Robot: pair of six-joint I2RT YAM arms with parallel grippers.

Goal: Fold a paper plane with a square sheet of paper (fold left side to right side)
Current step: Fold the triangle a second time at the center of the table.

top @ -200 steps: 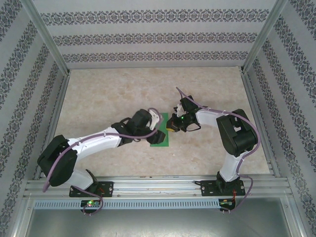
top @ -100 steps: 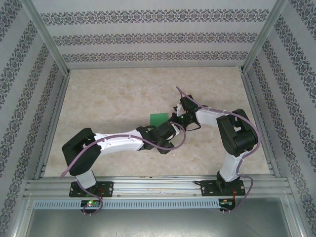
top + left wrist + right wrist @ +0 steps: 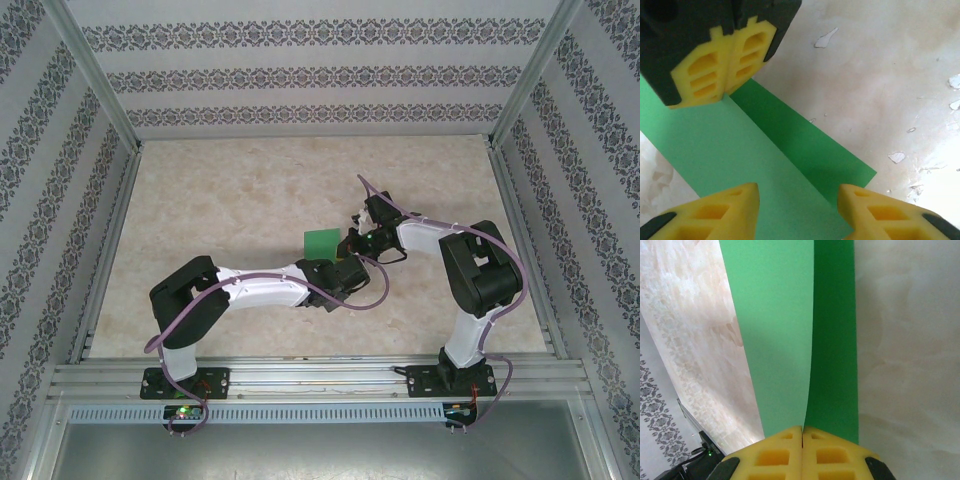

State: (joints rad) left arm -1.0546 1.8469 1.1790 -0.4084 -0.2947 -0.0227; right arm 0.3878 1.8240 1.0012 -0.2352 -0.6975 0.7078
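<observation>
My left gripper (image 3: 797, 212) stands open. Its two yellow pads (image 3: 715, 215) are spread wide at the bottom of the left wrist view, and the green paper sheet (image 3: 740, 160) lies flat on the table between and beyond them. The sheet is partly doubled over: a paler upper flap covers most of it and a darker strip shows along one side, with the flap's straight edge running diagonally up that view. At the far end of that edge sits my right gripper (image 3: 802, 434), its pads pressed together with no gap. Its tips are down on the paper just where the flap's edge runs into the seam between them, and I cannot tell whether any paper is nipped between the pads or only pinned under them. From above, the sheet lies near the middle of the table (image 3: 220, 200), a corner of it showing just beyond the left wrist and just left of the right gripper. The left arm (image 3: 260, 288) comes off its base at the near left, bends sharply at a raised elbow, and stretches its forearm almost straight rightward, low over the table, to the centre. The right arm (image 3: 478, 275) stands up from its base at the near right, folds at the elbow, and reaches its forearm leftward and a little away from me, wrist pitched down onto the paper. The two grippers face each other, close together, over the sheet.
</observation>
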